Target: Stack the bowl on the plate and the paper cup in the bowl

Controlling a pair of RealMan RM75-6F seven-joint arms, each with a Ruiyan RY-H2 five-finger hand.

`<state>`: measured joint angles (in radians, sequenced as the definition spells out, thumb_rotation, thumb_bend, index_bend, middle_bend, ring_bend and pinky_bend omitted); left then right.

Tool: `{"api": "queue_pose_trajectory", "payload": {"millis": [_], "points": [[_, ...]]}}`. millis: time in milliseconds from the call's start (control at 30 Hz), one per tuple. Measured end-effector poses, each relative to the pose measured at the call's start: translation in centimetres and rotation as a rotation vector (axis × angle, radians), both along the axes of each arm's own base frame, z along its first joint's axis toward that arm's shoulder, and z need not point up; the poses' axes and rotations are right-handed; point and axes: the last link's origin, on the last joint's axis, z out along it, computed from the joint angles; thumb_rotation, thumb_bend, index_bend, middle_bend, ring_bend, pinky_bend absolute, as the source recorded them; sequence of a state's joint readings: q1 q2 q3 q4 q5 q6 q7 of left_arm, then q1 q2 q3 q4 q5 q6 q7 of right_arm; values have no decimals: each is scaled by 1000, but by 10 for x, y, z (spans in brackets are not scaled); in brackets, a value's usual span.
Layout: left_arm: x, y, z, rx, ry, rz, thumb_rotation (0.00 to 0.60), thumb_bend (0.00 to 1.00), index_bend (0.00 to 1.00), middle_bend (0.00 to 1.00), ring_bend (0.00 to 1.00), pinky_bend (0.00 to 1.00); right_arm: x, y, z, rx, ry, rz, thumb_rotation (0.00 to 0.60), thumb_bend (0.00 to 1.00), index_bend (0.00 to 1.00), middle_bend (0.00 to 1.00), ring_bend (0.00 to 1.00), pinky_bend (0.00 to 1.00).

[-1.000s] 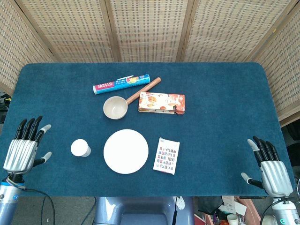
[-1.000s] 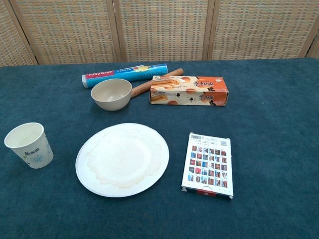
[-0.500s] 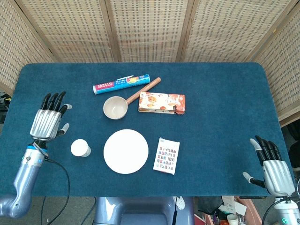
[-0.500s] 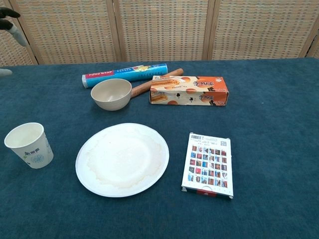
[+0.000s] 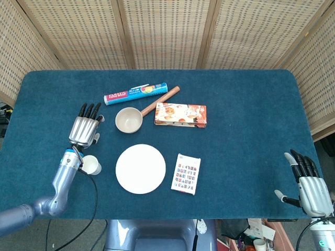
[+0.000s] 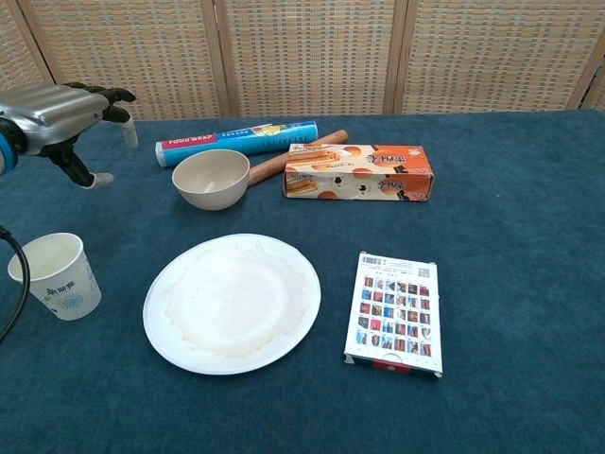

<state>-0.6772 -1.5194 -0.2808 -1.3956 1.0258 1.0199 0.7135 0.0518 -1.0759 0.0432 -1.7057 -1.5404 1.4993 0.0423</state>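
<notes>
Head view: left hand (image 5: 85, 129) hovers over the blue desk (image 5: 246, 104), just left of the bowl (image 5: 129, 120), fingers (image 5: 90, 110) apart, holding nothing. Bowl sits empty, upright, above the plate (image 5: 140, 169), apart from it. Paper cup (image 5: 90, 165) stands upright left of the plate, under the left forearm. Right hand (image 5: 309, 185) at the desk's near right corner, fingers spread, empty. Rest: food wrap box (image 5: 135, 93) and rolling pin (image 5: 159, 99) behind the bowl, orange box (image 5: 180, 115) to its right, card pack (image 5: 186, 173) right of the plate. Chest view: left hand (image 6: 59, 118) raised, nothing gripped.
</notes>
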Motion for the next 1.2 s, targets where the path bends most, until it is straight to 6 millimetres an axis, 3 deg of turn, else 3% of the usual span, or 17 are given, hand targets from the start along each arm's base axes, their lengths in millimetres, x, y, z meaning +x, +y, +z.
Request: {"api": "queue_pose_trajectory", "payload": {"millis": [267, 500, 1200], "points": [[20, 15, -34, -36, 25, -13, 600, 324, 379, 30, 0, 0, -8, -3, 5, -5, -31, -19, 600, 146, 0, 0, 0, 0], [33, 20, -48, -52, 28, -25, 600, 324, 391, 34, 0, 0, -12, -5, 8, -9, -44, -32, 600, 145, 0, 0, 0, 0], [30, 28, -70, -71, 80, -4, 600, 360, 431, 55, 0, 0, -15, -6, 9, -12, -52, -41, 600, 146, 0, 0, 0, 0]]}}
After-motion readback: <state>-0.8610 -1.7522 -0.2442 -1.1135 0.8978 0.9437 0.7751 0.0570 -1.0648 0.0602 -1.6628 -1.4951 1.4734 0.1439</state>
